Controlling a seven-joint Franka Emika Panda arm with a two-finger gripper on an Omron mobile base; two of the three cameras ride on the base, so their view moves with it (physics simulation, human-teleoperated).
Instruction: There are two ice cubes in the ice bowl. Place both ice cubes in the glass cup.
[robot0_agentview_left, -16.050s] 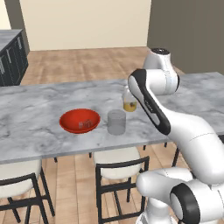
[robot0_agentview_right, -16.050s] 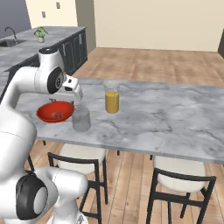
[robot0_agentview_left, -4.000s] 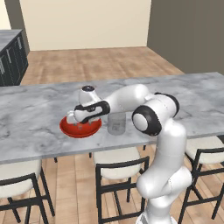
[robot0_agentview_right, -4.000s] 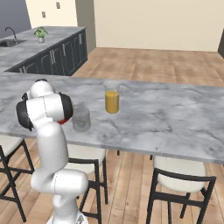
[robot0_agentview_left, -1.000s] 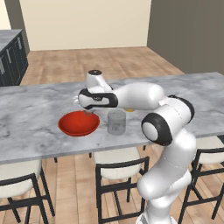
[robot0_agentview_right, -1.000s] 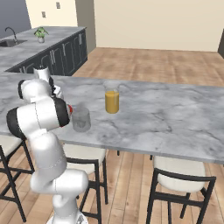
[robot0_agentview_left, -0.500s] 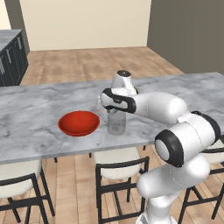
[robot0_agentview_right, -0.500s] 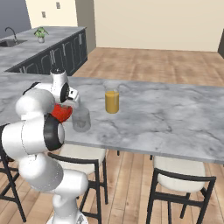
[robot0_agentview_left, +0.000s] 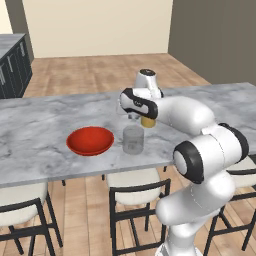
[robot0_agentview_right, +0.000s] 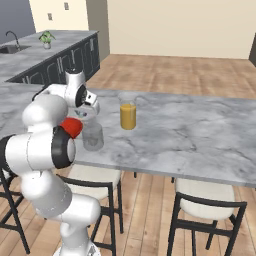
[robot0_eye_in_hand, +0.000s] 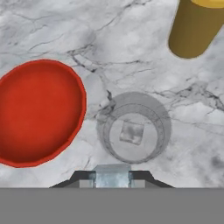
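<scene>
Now the hand (robot0_eye_in_hand: 112, 177) is hovering above the glass cup (robot0_eye_in_hand: 133, 133), its two dark tips pinching a small pale block between them, which I am reading as the second ice cube (robot0_eye_in_hand: 112, 178). One ice cube (robot0_eye_in_hand: 131, 132) is already lying on the floor of the cup, seen straight down through the rim. The ice bowl (robot0_eye_in_hand: 37, 111) is sitting just beside the cup on the marble desk (robot0_eye_in_hand: 52, 30), and its red inside is looking bare. An opaque yellow-orange cup (robot0_eye_in_hand: 195, 27) is standing near, on the cup's far side.

In the left base view the hand (robot0_agentview_left: 131, 111) is hanging just over the tumbler (robot0_agentview_left: 133, 139), with the red bowl (robot0_agentview_left: 90, 140) alongside.

As a judgement, the cube is handling as something light, hard and slick, likely to squirt from the pads if squeezed off-centre; holding it across two flat opposite faces seems safest. The cup is looking light and tippable, so the release wants to be made centred over its mouth, clear of the rim
</scene>
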